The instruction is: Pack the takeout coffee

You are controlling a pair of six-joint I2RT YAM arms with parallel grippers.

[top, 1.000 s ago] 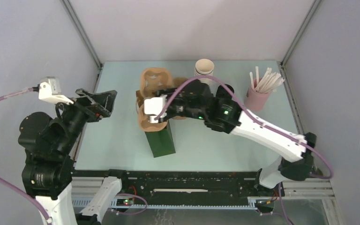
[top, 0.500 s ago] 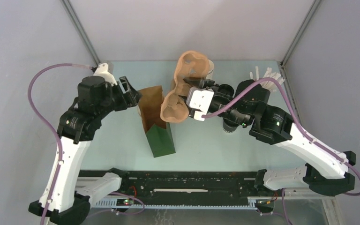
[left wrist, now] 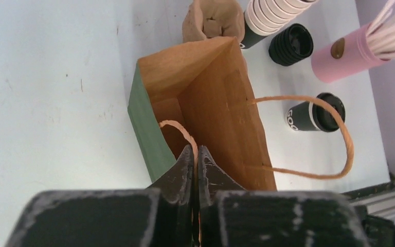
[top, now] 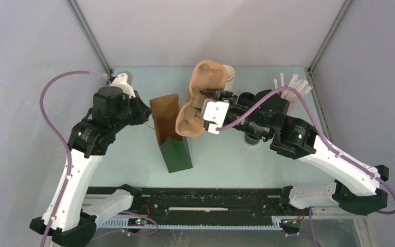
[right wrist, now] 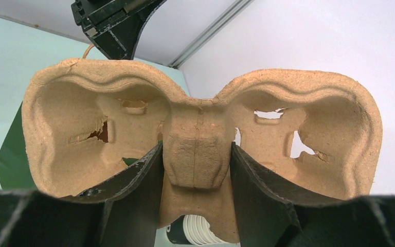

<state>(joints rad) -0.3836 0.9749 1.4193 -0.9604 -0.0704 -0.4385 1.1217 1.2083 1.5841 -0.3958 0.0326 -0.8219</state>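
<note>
The small dark paper coffee cup with black lid (left wrist: 316, 112) stands on the worktop (left wrist: 41, 77) between the open green paper bag (left wrist: 144, 128) and the right edge, mostly hidden under the right arm (top: 298, 139) from above. The left fingers (left wrist: 182, 172) clench the bag's near twine handle (left wrist: 181, 129); the right fingers (right wrist: 133, 180) grasp a brown pulp cup carrier (right wrist: 198, 149), blocking that wrist's view

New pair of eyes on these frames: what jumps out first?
The tan pulp cup carrier, clamped at its centre ridge by the right pincer and held in the air beside the open green bag at mid-table. The left pincer is pinched on the bag's near twine handle. The lidded takeout coffee stands on the table right of the bag.
</note>
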